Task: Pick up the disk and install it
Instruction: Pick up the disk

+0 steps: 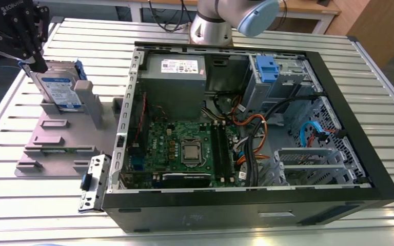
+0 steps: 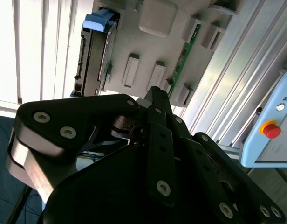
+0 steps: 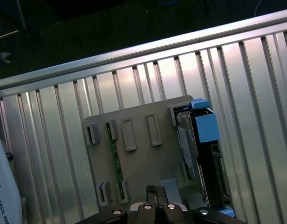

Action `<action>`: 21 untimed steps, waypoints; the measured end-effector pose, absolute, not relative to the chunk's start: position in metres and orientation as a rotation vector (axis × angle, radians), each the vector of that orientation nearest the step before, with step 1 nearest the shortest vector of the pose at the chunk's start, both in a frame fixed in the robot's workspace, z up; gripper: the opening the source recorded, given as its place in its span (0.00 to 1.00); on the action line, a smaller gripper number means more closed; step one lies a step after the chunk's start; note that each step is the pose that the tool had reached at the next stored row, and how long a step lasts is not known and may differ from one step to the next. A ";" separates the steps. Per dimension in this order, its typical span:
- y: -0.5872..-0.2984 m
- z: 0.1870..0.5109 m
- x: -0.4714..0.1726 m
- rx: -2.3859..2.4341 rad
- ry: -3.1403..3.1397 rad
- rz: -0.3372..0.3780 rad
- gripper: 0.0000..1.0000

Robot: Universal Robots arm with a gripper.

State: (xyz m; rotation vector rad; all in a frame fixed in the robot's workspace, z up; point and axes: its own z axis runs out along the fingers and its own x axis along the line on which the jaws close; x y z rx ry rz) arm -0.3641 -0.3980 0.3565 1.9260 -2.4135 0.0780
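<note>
The disk (image 1: pixel 63 92) stands on edge in a grey holder plate (image 1: pixel 53 136) at the exterior view's left, its white-and-blue label facing the camera and blue rails along its sides. My black gripper (image 1: pixel 39 64) hangs over the disk's far upper corner, fingers pointing down. In both wrist views the fingertips are pressed together with nothing between them. There the gripper (image 2: pixel 155 91) (image 3: pixel 156 190) sits over the holder plate (image 2: pixel 155 21) (image 3: pixel 139 161), a little to one side of the disk (image 2: pixel 93 53) (image 3: pixel 199 156).
An open computer case (image 1: pixel 351 128) fills the middle, with a motherboard (image 1: pixel 183 148), a power supply (image 1: pixel 176 69), cables and a drive bay holding a blue clip (image 1: pixel 266 69). A green memory stick (image 1: pixel 57 150) lies in the holder. A loose metal bracket (image 1: pixel 94 182) lies beside the case. A red-button pendant (image 2: pixel 271 129) is nearby.
</note>
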 end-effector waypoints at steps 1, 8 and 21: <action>-0.398 0.356 -0.364 1.926 -2.413 0.078 0.11; -0.398 0.356 -0.364 1.930 -2.409 0.080 0.11; -0.398 0.356 -0.364 1.937 -2.402 0.084 0.11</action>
